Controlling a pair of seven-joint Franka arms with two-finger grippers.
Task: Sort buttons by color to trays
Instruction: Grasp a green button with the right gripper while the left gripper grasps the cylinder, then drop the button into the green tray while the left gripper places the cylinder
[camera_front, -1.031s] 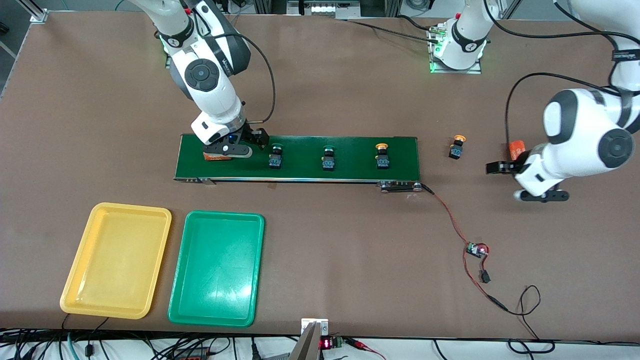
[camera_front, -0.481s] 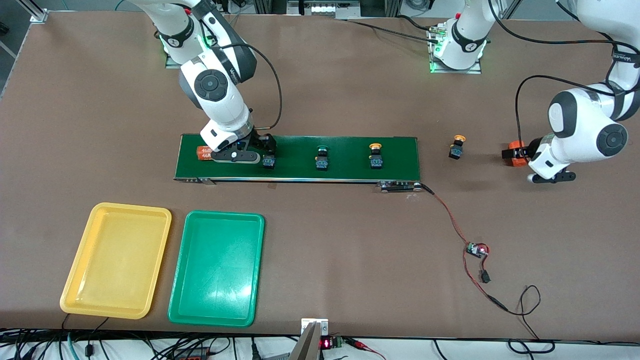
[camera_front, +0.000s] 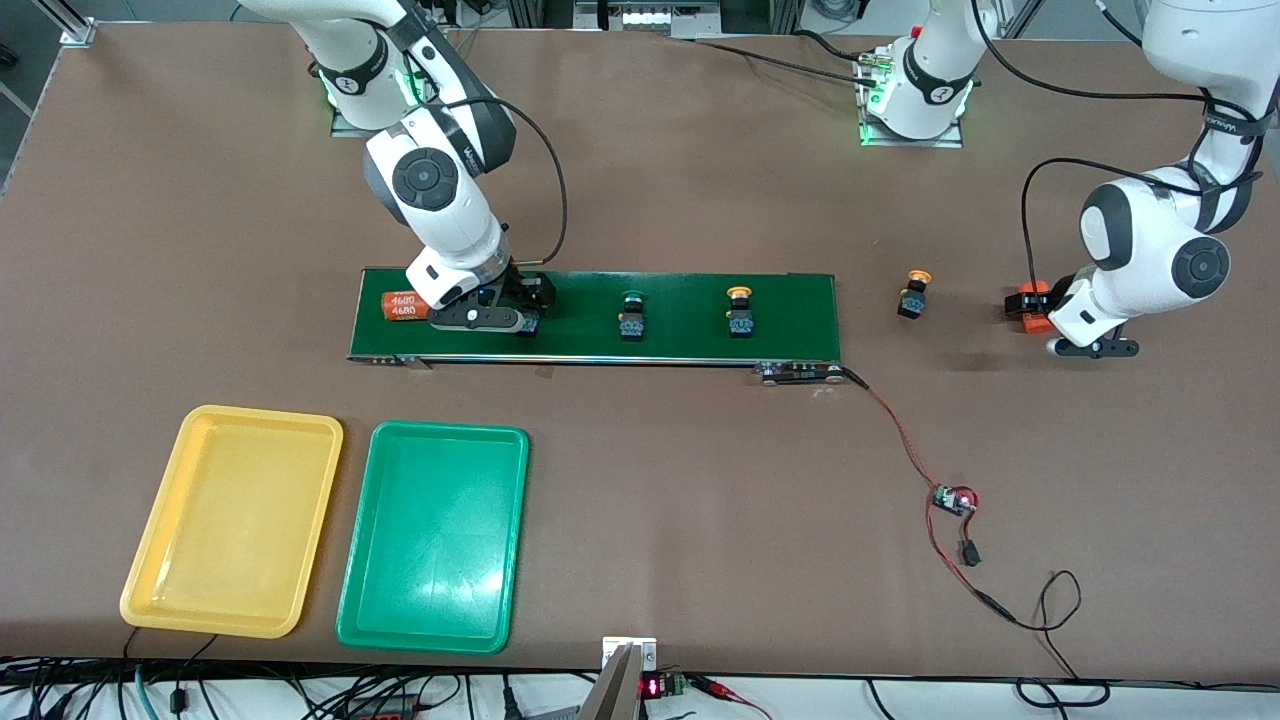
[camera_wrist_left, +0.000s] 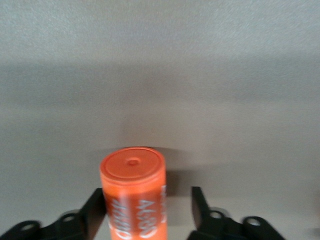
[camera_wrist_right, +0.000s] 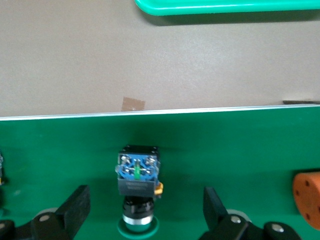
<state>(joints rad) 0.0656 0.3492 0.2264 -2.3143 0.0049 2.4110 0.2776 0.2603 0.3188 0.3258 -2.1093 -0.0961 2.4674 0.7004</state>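
Sorting is not started: yellow tray (camera_front: 232, 521) and green tray (camera_front: 433, 537) hold 0 buttons. 3 buttons sit on the conveyor belt (camera_front: 680, 345), 1 yellow-cap button (camera_front: 913, 295) on the desk (camera_front: 650, 480) near the belt's end.

Right gripper (camera_wrist_right: 142, 212), fingers open, straddles a green-cap button (camera_wrist_right: 138, 192) (not gripped yet). Left gripper (camera_wrist_left: 149, 212), fingers apart, is around an orange cylinder (camera_wrist_left: 134, 192) marked "4680"; a 2nd cylinder (camera_front: 403, 306) w/ same marking lies on the belt.
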